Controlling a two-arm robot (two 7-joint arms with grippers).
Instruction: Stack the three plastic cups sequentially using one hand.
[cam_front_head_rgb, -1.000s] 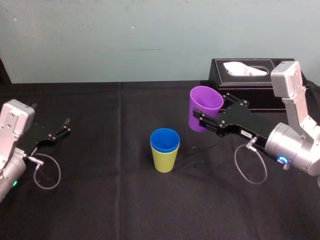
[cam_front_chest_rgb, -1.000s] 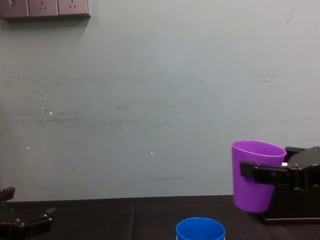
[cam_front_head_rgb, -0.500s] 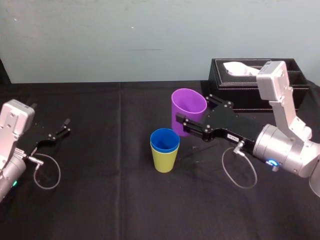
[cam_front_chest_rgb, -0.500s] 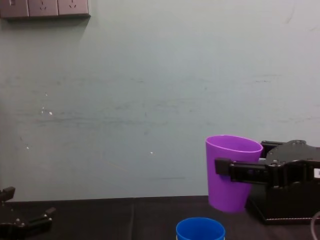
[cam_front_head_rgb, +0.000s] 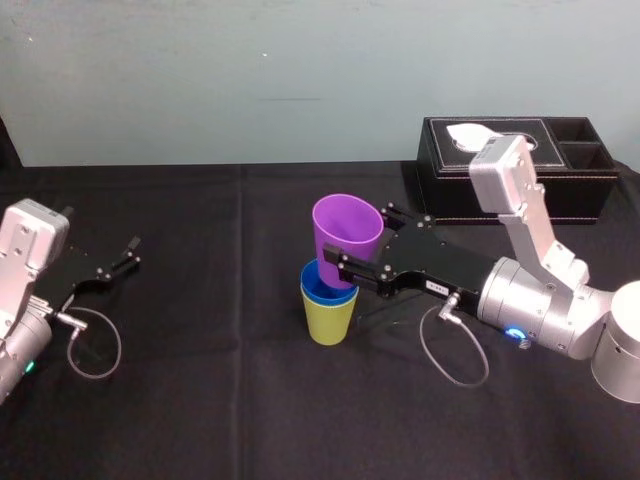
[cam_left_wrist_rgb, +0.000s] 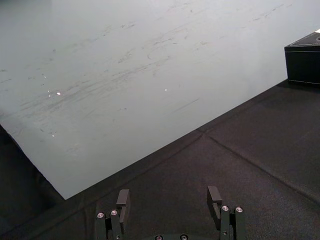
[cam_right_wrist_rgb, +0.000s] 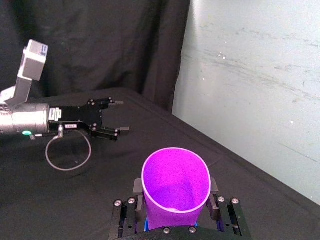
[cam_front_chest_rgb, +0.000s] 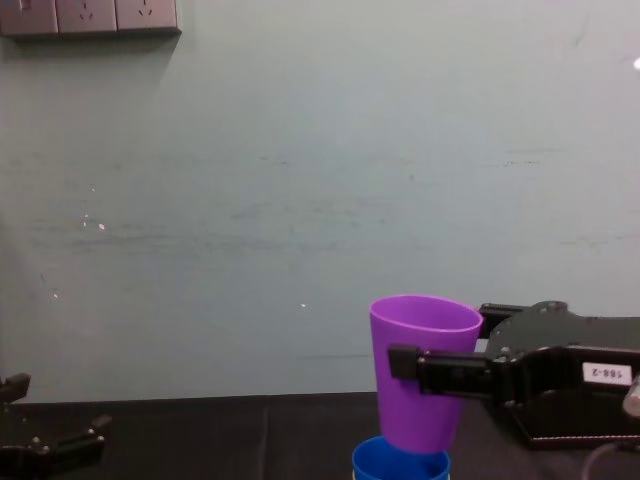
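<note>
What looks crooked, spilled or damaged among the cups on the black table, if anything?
Nothing stands out. The right gripper holds the purple cup upright over the blue cup, which sits straight inside the yellow-green cup. No spill or damage shows. The left gripper rests open at the left.

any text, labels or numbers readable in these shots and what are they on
"168-2", first digit uncertain: white label on the right gripper's body, chest view.
Side label on that gripper, head view: too small to read.
Arm label behind the left gripper, right wrist view: too small to read.
No text on the purple cup or the black tissue box.
</note>
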